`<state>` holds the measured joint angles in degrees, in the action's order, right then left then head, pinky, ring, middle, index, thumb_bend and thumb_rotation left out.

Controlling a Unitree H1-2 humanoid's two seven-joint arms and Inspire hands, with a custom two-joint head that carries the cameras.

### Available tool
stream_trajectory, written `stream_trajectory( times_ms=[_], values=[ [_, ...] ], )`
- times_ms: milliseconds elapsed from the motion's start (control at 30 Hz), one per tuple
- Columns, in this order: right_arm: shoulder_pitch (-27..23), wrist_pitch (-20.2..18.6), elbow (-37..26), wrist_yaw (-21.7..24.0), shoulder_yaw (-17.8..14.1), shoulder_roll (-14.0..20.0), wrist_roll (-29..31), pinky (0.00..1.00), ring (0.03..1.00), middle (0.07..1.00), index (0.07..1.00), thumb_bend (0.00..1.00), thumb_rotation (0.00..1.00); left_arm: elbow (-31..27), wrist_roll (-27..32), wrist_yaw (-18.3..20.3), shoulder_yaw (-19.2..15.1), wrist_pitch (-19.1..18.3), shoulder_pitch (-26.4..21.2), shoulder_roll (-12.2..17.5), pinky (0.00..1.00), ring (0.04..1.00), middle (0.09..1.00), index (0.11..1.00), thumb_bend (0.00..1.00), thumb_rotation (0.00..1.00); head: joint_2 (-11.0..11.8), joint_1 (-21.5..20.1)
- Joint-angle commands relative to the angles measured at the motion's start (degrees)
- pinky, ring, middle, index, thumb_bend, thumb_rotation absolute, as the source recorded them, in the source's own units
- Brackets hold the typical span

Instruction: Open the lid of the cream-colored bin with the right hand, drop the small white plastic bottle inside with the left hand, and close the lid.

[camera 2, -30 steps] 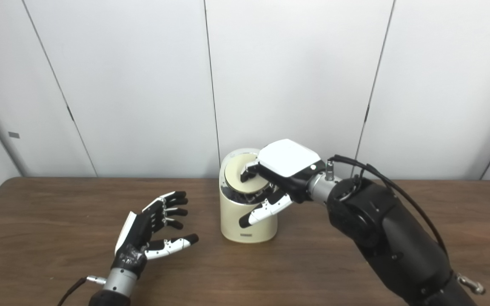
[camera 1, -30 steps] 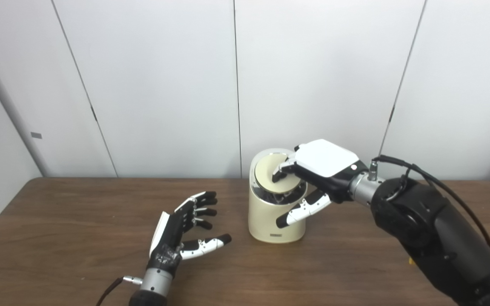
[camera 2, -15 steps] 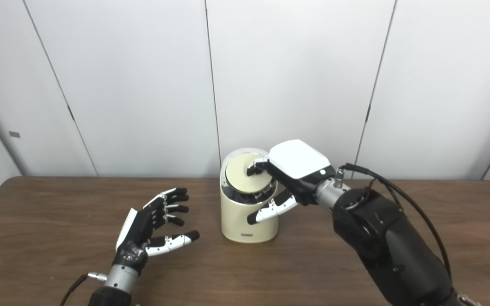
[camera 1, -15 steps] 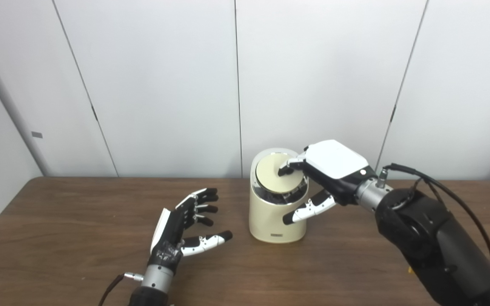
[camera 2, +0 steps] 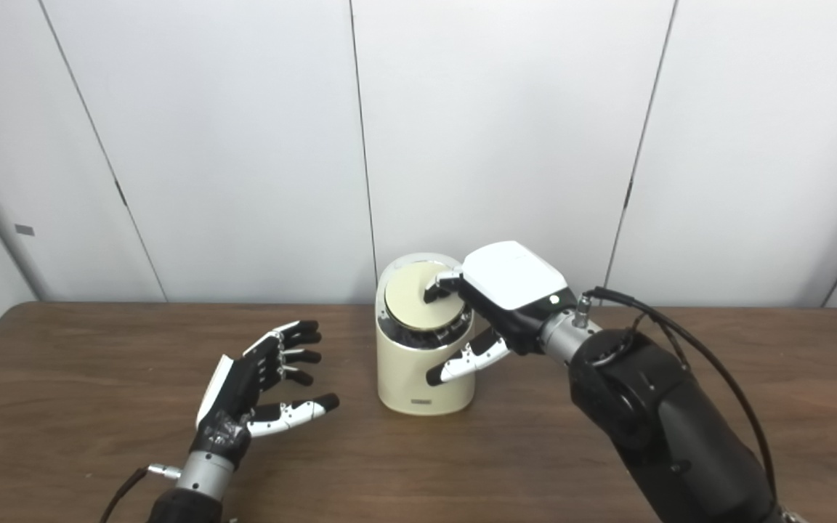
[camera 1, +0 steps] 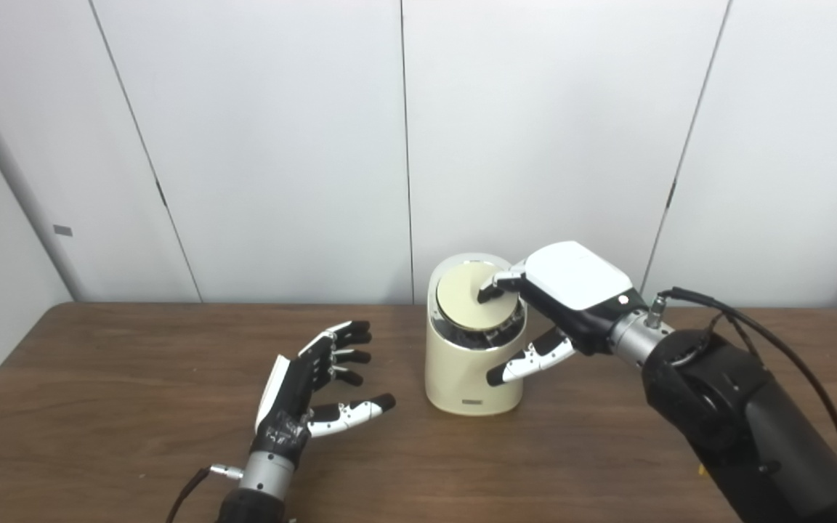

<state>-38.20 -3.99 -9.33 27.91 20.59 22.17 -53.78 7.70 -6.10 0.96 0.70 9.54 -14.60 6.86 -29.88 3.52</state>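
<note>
The cream-colored bin (camera 1: 471,378) stands upright at the middle of the table, its round lid (camera 1: 462,299) lying in the chrome-ringed top. My right hand (camera 1: 564,290) reaches over from the right. Its curled fingertips (camera 1: 487,292) touch the lid's right part, and its thumb (camera 1: 527,363) hangs free beside the bin's wall. It holds nothing. My left hand (camera 1: 309,385) hovers left of the bin, palm turned right, fingers spread and empty. No small white bottle shows in either view.
The brown wooden table (camera 1: 99,407) runs from the left edge to the right edge. White wall panels stand close behind the bin. A black cable (camera 1: 753,327) loops over my right forearm.
My right hand has drawn back a little to the right, so its fingertips sit nearer the lid's right edge. The lid looks more level in its ring. The left hand has barely moved.
</note>
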Motion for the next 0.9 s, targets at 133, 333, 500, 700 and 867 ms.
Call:
stream_trajectory(
  times_ms=[133,333,500,700,867],
  values=[
    [-1.2,0.1,-0.6,0.3,-0.4,0.3,-0.1,0.84,0.804,0.741,0.73,0.69,0.57,-1.3,0.1,-0.2,-0.2,1.1,-1.9,0.2,0.57,0.704,0.779,0.797,0.74,0.02,-0.1,0.1],
    [-1.5,1.9,-1.0,-3.7,-2.2,-0.4,2.2,0.78,0.757,0.721,0.723,0.69,0.47,-1.3,0.5,-0.1,-0.3,1.2,-1.7,0.0,0.57,0.703,0.779,0.798,0.75,0.0,-0.3,0.2],
    [-2.1,2.6,-1.2,-6.9,-3.7,-1.4,2.2,0.68,0.741,0.742,0.735,0.72,0.44,-1.3,0.6,-0.1,-0.2,1.0,-1.7,-0.1,0.58,0.709,0.781,0.801,0.75,0.01,-0.3,0.2],
    [-2.4,2.2,-1.2,-10.6,-5.7,-2.6,2.5,0.66,0.75,0.756,0.736,0.71,0.47,-1.2,0.3,-0.2,-0.2,1.3,-1.8,-0.1,0.58,0.709,0.78,0.802,0.75,0.0,0.0,0.3],
    [-2.4,2.7,-0.8,-12.4,-6.9,-2.7,2.4,0.71,0.769,0.771,0.748,0.69,0.47,-0.9,0.7,0.0,-0.3,1.5,-1.9,0.0,0.58,0.707,0.779,0.798,0.75,0.01,-0.1,0.2]
  ],
)
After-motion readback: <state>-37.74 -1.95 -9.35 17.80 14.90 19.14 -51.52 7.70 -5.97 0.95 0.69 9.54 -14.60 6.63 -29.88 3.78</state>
